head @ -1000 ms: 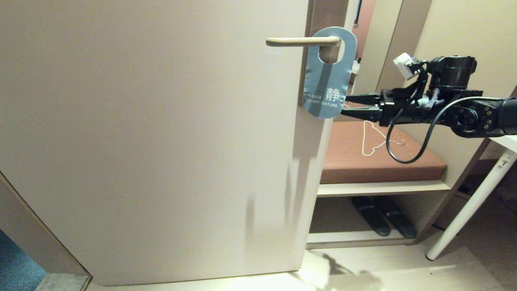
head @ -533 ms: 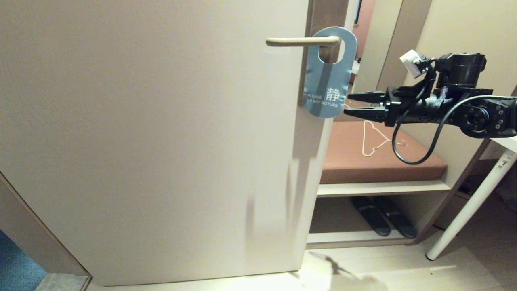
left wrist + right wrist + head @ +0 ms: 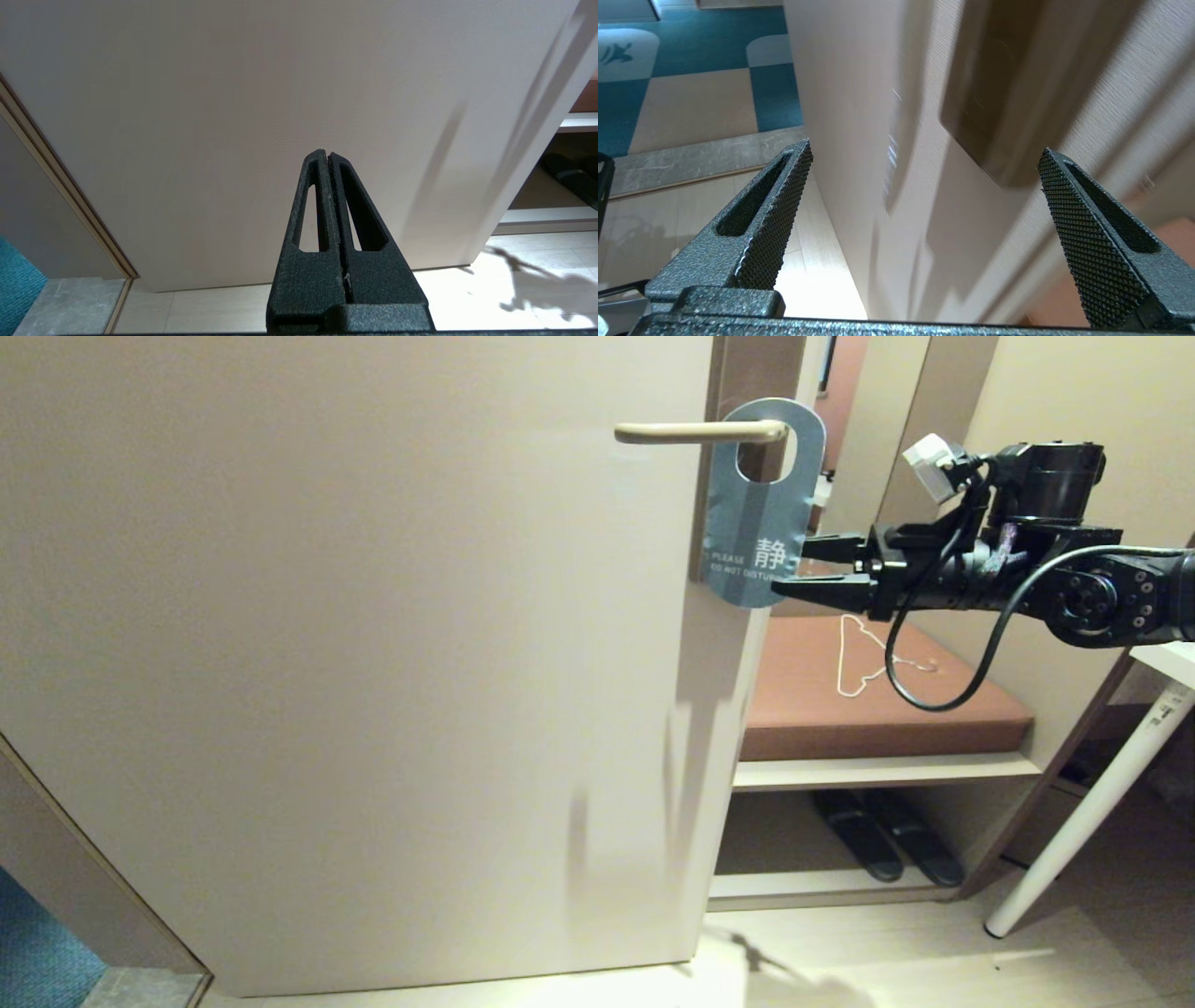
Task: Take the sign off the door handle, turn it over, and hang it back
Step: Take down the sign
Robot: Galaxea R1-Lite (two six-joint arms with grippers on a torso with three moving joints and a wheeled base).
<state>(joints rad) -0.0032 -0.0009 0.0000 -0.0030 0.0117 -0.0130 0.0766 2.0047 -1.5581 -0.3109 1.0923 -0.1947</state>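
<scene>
One sign (image 3: 761, 523), blue face out, on one door handle (image 3: 695, 431); right gripper (image 3: 805, 567) spread at its four o'clock. Left gripper (image 3: 329, 161) pressed together, wrist view only.

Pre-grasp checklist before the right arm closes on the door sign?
1. Sign hangs on door handle, blue side out: ok.
2. Right pincer open: ok.
3. Right pincer at sign's lower right edge: ok.
4. Sign edge between the fingers: cannot tell; head view suggests overlap, right wrist view is blurred.
5. Left pincer shut, parked low facing the door: ok.
</scene>
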